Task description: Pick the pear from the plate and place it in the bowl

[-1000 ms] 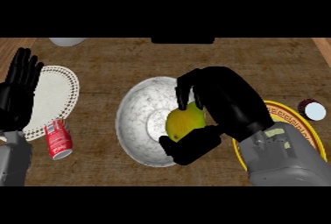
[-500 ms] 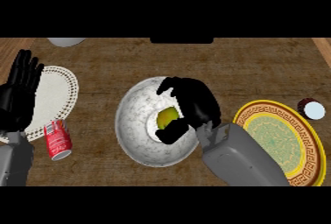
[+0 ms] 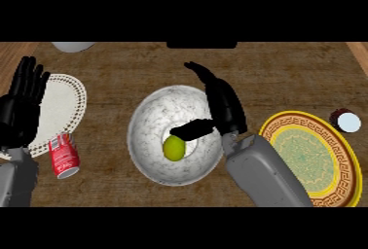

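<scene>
The yellow-green pear (image 3: 173, 148) lies inside the grey-white speckled bowl (image 3: 155, 116) at the counter's middle. My right hand (image 3: 221, 104) stands over the bowl's right rim with straight fingers pointing away, open; its thumb (image 3: 193, 130) reaches left just above the pear without curling round it. The yellow patterned plate (image 3: 316, 158) sits to the right, partly hidden by my right forearm, with nothing visible on it. My left hand (image 3: 22, 104) rests open at the left edge, fingers up.
A white doily-like plate (image 3: 61, 109) lies at the left beside the left hand. A red can (image 3: 63, 155) lies below it. A small dark cup with a white top (image 3: 346, 120) stands at the far right. A grey vessel (image 3: 72, 46) shows at the back left.
The right hand, earlier curled round the pear over the bowl, has opened and its fingers have straightened. The pear now lies free in the bowl. The left hand has not moved.
</scene>
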